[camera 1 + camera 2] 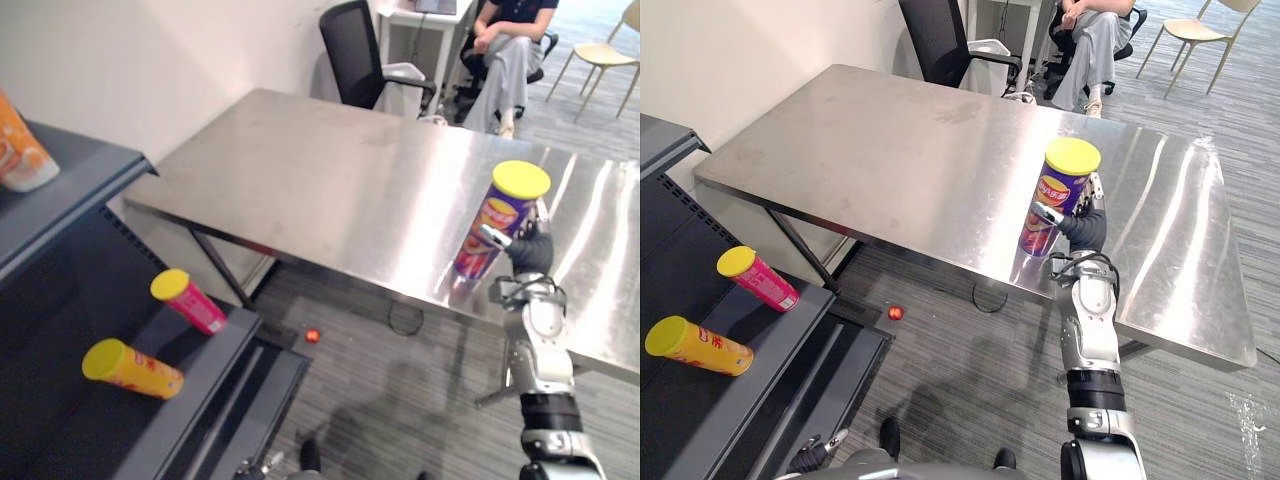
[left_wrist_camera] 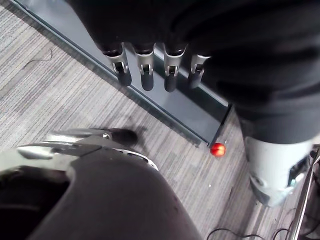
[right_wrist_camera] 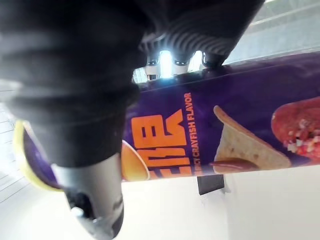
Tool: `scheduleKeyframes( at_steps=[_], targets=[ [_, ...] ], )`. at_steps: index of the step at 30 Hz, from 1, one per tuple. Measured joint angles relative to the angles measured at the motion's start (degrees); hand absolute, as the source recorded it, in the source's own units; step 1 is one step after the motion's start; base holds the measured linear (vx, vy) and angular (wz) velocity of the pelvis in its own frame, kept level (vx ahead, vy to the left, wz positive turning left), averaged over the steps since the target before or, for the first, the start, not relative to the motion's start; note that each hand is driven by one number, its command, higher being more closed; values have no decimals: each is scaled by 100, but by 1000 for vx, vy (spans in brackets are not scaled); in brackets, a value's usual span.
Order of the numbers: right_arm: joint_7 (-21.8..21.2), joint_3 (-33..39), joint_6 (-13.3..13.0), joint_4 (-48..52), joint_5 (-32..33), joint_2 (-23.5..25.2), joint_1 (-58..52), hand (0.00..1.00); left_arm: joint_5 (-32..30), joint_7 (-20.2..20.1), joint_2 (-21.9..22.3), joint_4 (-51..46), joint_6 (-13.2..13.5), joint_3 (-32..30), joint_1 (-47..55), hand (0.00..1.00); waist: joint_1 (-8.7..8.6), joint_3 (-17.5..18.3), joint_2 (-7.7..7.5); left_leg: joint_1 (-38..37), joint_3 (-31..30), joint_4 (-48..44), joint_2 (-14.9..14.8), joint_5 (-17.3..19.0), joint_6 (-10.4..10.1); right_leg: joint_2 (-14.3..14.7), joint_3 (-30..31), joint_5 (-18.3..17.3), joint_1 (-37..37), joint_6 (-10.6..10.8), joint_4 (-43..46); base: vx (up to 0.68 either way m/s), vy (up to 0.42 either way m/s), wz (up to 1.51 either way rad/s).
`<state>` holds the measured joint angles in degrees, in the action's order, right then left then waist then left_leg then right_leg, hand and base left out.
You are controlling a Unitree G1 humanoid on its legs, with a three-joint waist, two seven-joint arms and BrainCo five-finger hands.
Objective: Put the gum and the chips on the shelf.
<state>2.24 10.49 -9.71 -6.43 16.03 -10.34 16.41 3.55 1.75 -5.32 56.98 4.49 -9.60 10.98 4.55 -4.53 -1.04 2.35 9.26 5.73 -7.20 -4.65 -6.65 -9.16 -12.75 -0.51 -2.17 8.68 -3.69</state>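
Chips (image 1: 490,222): purple can, yellow lid, at the near edge of the steel table (image 1: 320,175), upright with the lid on top; base on the tabletop or just above it, not clear which. Surrounded at mid-height by the right hand (image 1: 528,250); thumb (image 1: 492,237) laid across the printed front, fingers curled round the far side, closing but not yet clamped on the can; in the right wrist view, fingers (image 3: 165,59) hooked over the purple wall with the lid off to one side.

Rest of the tabletop bare and shiny; grey carpet (image 1: 400,400) beneath.

To the left, close to the table, the dark shelf (image 1: 200,388). On its lower board, two cans standing upright: pink (image 1: 195,303) nearer the board's edge, yellow (image 1: 135,370) nearer the camera, both yellow-lidded, close but not touching. On the upper board, an orange pack (image 1: 20,150) at the picture's edge.

Small red ball (image 1: 312,335) on the carpet by the shelf's foot.

Left hand (image 2: 146,75) low over the carpet beside the shelf's base; fingers loose and nearly straight, in a row, holding nothing.

Beyond the table: black office chair (image 1: 352,50), seated person (image 1: 505,55), pale chair (image 1: 605,55).
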Motion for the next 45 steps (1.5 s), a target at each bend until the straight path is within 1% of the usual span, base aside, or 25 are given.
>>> scheduleKeyframes(
  at_steps=[4, 9, 20, 26, 29, 31, 34, 36, 39, 45],
  targets=[
    [-22, -26, 79, 113, -41, -52, -15, 100, -5, -4, -3, 1, 0, -3, 11, 0, -30, 1, -2, -3, -1, -1, 0, 0, 0, 0, -1, 0, -1, 0, 2, 0, 0, 0],
    [-26, -92, 103, 113, -45, -61, -15, 100, -13, -10, -12, 1, 0, -7, 34, 0, -81, 4, -9, -4, -2, -7, 1, -1, 1, 0, -2, 0, -2, 1, 2, 0, 0, 0],
    [-26, -107, 121, 110, -45, -61, -16, 100, -28, -14, -16, 2, 0, -7, 36, 0, -88, 8, -14, -12, -7, -6, 2, -2, 2, 0, -16, 0, -9, 1, 6, 0, 0, 0],
    [-22, -106, 185, 106, -46, -61, -16, 100, -30, -30, -61, 3, -1, -6, 40, 0, -91, 21, -35, -33, -7, -6, 3, -4, 4, -1, -15, 0, -19, 1, 22, 0, 0, 0],
    [37, -89, 190, 120, -36, -61, -14, 100, -31, -28, -63, 4, 0, -7, 40, 0, -91, 27, -43, -42, -8, -5, -2, -9, 11, -3, -12, 1, -20, 0, 35, 0, 0, 0],
    [124, -16, 190, 207, -18, -61, -14, 100, -32, -25, -62, 3, 0, -33, 46, 0, -88, 40, -63, -43, -8, -4, -9, -14, 14, 2, -4, 1, -18, 0, 40, 0, 0, 0],
    [276, 176, 167, 682, 82, -61, 1, 100, -32, 7, -63, 3, -1, -41, 69, 0, -103, 81, -122, -45, -7, -3, -16, -16, 16, 7, 4, 2, -17, -1, 43, 0, 0, 0],
    [389, 332, 78, 1044, 101, -61, 41, 100, -32, 35, -103, 3, -1, -42, 101, 0, -130, 139, -193, -47, -2, -3, -18, -16, 15, 7, 12, 2, -15, -1, 45, 0, 0, 0],
    [478, 460, -63, 1330, 210, -60, 42, 100, -32, 48, -144, 3, -2, -55, 129, 0, -137, 212, -284, -53, 4, -2, -20, -17, 17, 7, 19, 2, -11, -1, 54, 0, 0, 0],
    [477, 488, -105, 1602, 301, -57, 41, 100, -35, 66, -143, 3, -3, -100, 139, 0, -147, 235, -314, -67, 3, 11, -21, -37, 25, 4, 21, 3, -5, -2, 90, 0, 0, 0]
  ],
)
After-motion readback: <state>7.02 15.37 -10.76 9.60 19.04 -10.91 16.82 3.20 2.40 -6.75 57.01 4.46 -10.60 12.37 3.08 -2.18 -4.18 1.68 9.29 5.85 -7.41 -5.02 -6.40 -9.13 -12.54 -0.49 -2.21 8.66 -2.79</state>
